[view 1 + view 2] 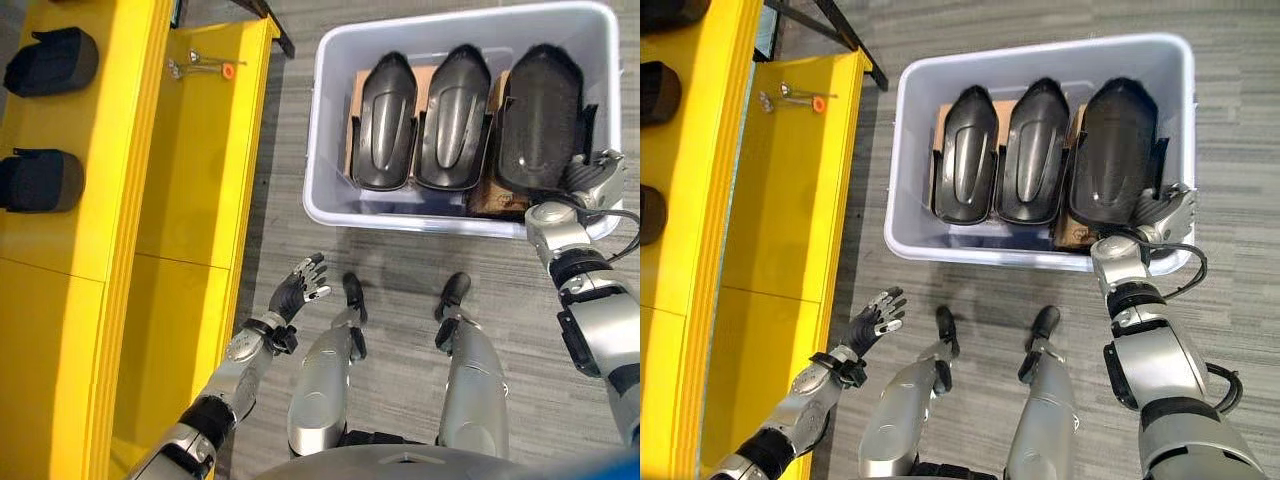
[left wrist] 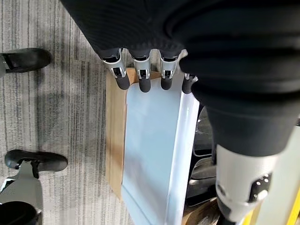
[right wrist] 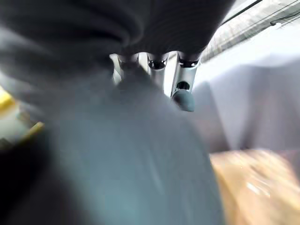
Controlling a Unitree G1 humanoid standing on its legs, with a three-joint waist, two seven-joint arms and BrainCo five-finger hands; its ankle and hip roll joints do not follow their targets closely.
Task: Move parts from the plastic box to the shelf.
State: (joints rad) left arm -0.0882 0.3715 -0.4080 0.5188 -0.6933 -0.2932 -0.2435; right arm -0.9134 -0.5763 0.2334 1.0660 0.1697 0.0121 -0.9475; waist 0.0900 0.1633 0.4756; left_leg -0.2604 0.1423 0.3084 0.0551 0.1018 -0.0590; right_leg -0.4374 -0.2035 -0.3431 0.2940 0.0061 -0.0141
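Right eye view: right hand (image 1: 1160, 215) on rightmost part (image 1: 1110, 150) in plastic box (image 1: 902, 150).

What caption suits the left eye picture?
Right hand reaches the rightmost black moulded part in the pale plastic box.

Black parts (image 1: 452, 118), pale-grey box (image 1: 330, 120), yellow shelf (image 1: 120, 200).

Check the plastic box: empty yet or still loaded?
Still loaded. The plastic box holds three black parts side by side, the right hand at the rightmost one.
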